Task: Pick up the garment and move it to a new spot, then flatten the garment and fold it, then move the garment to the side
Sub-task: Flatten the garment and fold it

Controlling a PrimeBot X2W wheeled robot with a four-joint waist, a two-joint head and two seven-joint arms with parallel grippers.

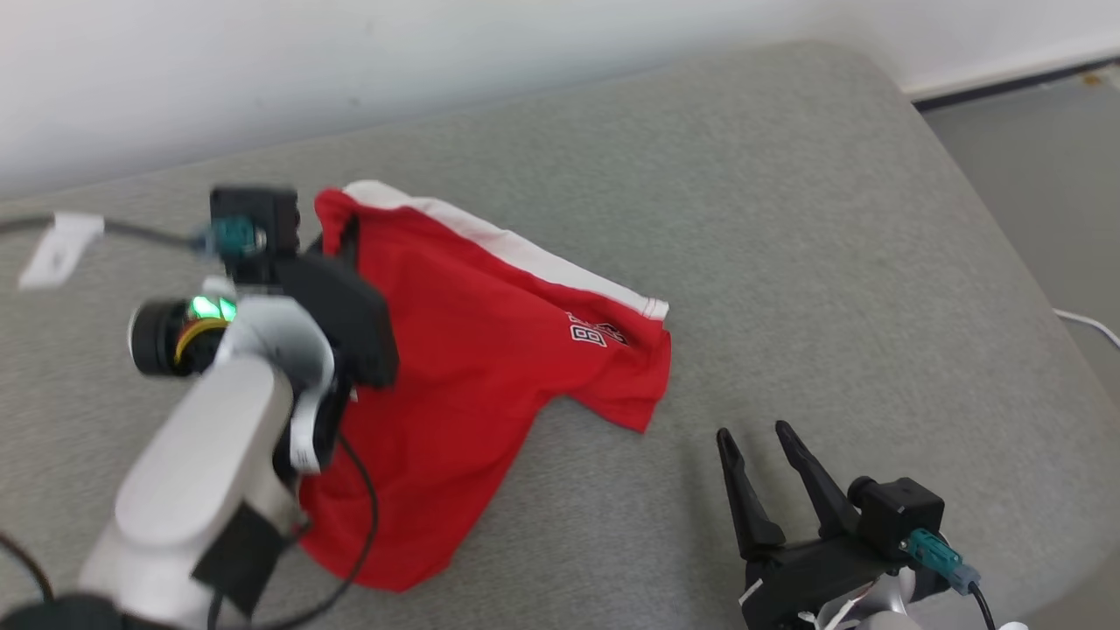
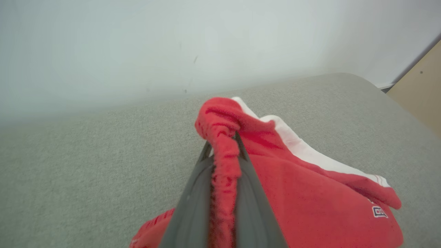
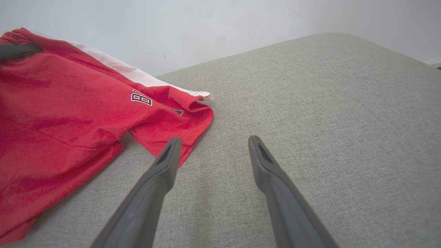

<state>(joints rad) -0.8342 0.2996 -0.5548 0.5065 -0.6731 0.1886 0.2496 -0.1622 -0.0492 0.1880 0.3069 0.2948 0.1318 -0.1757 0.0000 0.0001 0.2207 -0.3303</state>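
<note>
1. The left gripper (image 2: 222, 137) is clenched on a bunched red edge of the garment (image 1: 490, 332), fabric pinched tight between both dark fingers
2. From that held corner the garment, red with a white stripe (image 1: 525, 249) and a small printed patch, hangs down and spreads over the grey cushion (image 1: 787, 219)
3. The right gripper (image 1: 757, 442) is released, fingers spread with nothing between them, near the garment's hem on the robot's right
4. A pale wall (image 1: 350, 52) runs behind the cushion
</note>
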